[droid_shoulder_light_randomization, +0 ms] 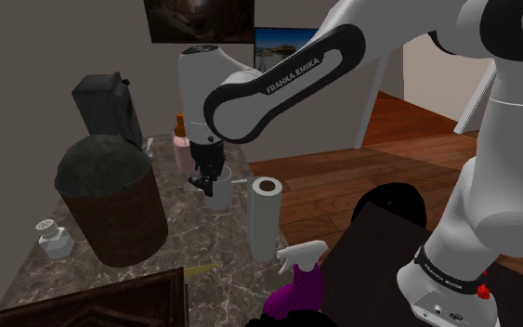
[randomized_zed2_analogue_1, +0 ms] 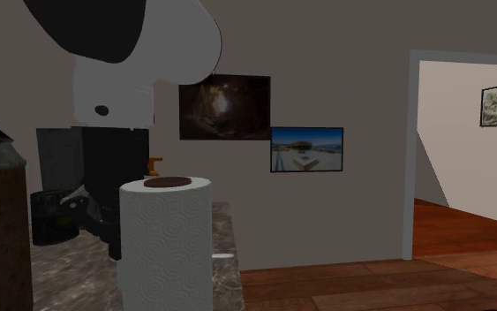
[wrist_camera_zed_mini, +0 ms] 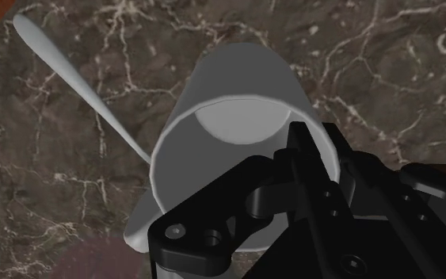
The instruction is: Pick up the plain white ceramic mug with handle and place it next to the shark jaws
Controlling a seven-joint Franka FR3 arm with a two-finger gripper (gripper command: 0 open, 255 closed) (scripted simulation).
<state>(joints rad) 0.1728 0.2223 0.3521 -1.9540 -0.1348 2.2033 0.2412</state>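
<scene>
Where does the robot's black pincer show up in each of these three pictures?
Shoulder view: the pincer is left of centre, at the white mug, up and left of the paper roll.
Second exterior view: the pincer is at lower left, just left of the paper roll.
Wrist view: the pincer is at lower right, across the mug's rim.
Shared landmark: the dark marbled counter.

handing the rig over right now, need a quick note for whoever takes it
Gripper: at the rim of the white mug; grip cannot be confirmed.
Mug: upright on the marble counter, near the paper towel roll, thin white utensil beside it.
Done: approach only.
Left: confirm grip, lift, locate the shark jaws, set the mug next to them.
</scene>
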